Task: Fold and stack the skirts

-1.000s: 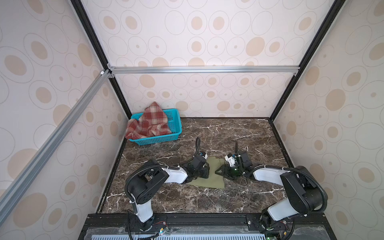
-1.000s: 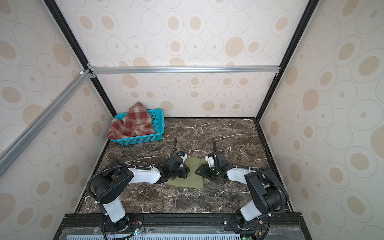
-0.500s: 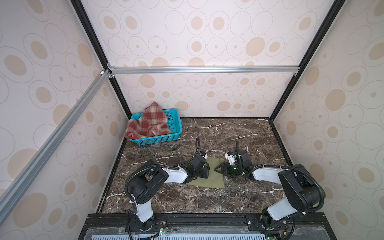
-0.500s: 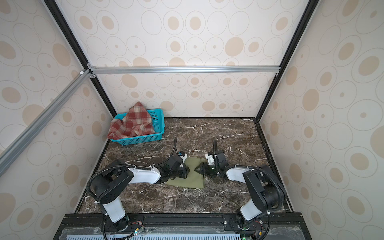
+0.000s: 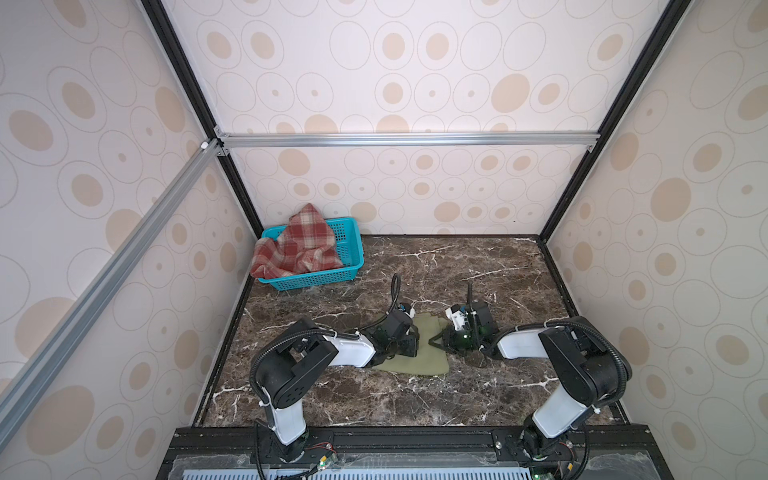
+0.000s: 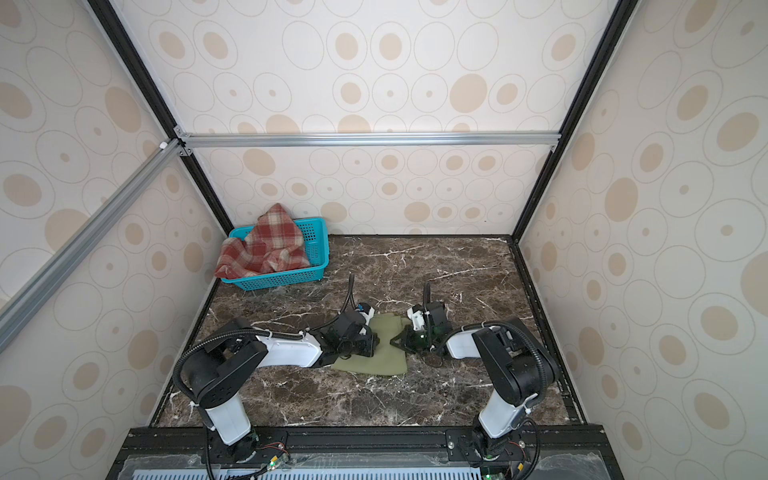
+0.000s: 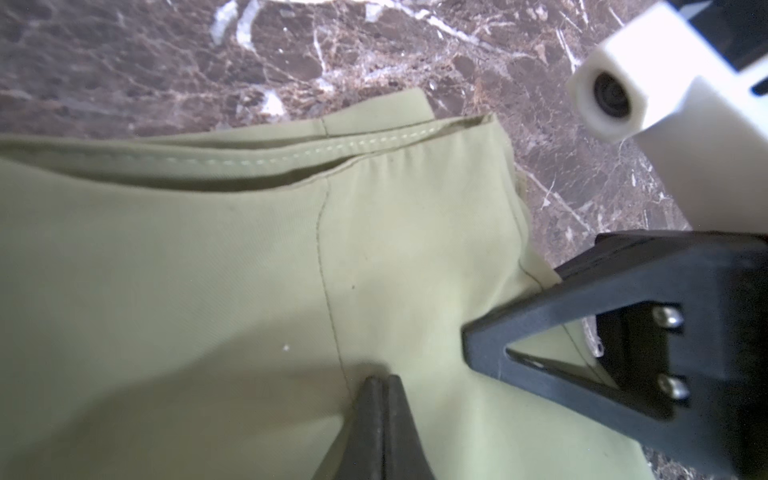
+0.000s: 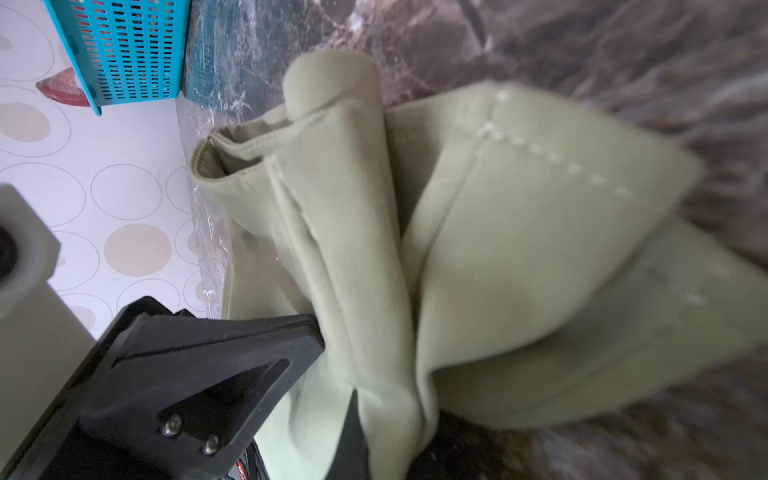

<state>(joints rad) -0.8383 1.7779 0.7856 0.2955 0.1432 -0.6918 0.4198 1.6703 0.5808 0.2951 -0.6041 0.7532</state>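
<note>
The right gripper (image 5: 435,342) clamps the bunched right edge of the olive-green smooth cloth skirt (image 5: 424,359), near centre on the dark marble table (image 5: 457,270), seemingly to fold it. The closed left gripper (image 7: 380,384) pins it flat. The red-and-cream plaid woolly skirt (image 5: 299,249) waits in the teal perforated plastic basket (image 5: 353,253), far left.

No legible text, label or number anywhere: not on the basket (image 5: 316,281), the plaid skirt (image 5: 299,249), the olive skirt (image 5: 430,358) or the wallpaper (image 5: 415,50) (ovals and dots only).
</note>
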